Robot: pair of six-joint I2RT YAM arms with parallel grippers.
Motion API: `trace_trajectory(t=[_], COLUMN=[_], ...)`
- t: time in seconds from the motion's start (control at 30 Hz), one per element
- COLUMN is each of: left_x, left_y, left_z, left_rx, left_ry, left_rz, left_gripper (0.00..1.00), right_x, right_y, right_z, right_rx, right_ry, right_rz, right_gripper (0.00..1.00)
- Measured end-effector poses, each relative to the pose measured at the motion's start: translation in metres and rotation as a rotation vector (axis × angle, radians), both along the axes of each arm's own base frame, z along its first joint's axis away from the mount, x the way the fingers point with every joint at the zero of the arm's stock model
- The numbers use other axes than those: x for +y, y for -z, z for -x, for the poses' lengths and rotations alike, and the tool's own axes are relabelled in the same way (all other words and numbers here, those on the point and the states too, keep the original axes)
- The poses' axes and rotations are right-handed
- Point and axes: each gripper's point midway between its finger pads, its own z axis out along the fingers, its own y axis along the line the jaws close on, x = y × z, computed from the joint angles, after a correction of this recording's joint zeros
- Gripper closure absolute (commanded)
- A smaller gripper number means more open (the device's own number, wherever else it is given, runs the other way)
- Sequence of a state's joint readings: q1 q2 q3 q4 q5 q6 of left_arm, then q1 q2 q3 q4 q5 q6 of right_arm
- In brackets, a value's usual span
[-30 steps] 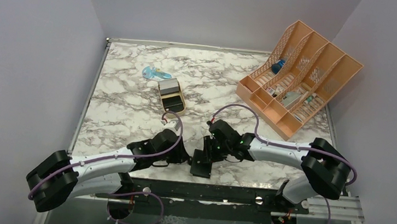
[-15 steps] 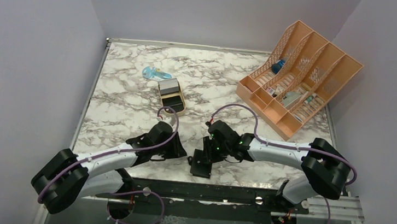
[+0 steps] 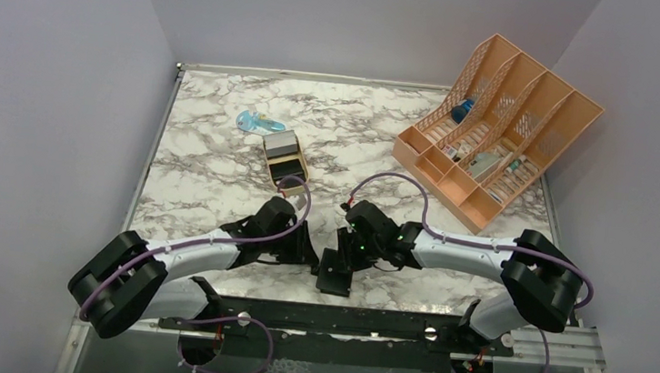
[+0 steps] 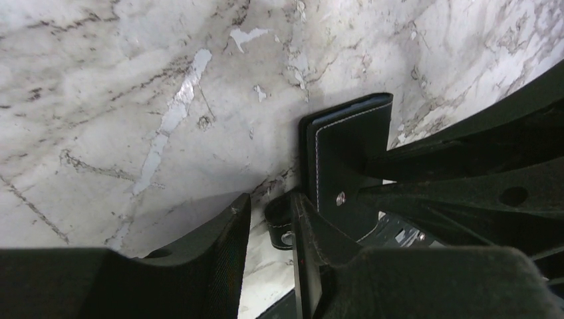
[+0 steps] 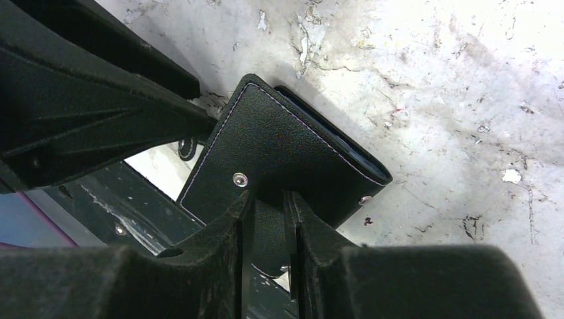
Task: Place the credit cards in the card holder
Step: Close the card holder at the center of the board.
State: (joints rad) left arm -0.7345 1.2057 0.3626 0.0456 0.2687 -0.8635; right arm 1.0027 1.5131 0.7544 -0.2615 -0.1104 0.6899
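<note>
Card holder (image 3: 334, 276) location: on the marble table (image 3: 210, 166), at its near edge and about centre, between the two grippers. Both wrist views show it folded, black stitched outer face up.

Right gripper (image 5: 267, 199): enters from the right. Its fingers stand a little apart over the holder's black face.

Left gripper (image 4: 269, 203): enters from the left. Its fingers stand apart, with bare marble visible between them. A small tab with a metal stud (image 4: 281, 227) lies at the mouth of the gap, against the finger nearer the holder; firm contact cannot be confirmed.

Change since one second ago: the left arm (image 3: 201, 252) has swung its elbow end to the right and carried its wrist toward the far side, closer to the gold tin (image 3: 285, 162). Its fingertips stay just left of the holder. The right arm (image 3: 466, 250) and the holder keep their positions.

Surroundings: a pale blue object (image 3: 257, 123) lies beyond the tin. A peach desk organiser (image 3: 536, 97) stands at the far right corner.
</note>
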Motion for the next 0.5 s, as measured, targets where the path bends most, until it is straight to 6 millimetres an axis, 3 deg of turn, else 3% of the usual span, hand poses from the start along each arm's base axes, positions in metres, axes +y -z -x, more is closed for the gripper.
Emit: trace_trajectory(t=[0.5], left_x=[-0.004], left_y=[-0.013], left_z=[0.01], left_rx=[0.006], left_ry=[0.05], left_rz=[0.05], left_gripper=[0.71], right_x=[-0.003], right_y=[-0.003], right_z=[-0.001], right_rx=[-0.001], right_ry=[0.019], right_rz=[0.03], right_gripper=[0.72])
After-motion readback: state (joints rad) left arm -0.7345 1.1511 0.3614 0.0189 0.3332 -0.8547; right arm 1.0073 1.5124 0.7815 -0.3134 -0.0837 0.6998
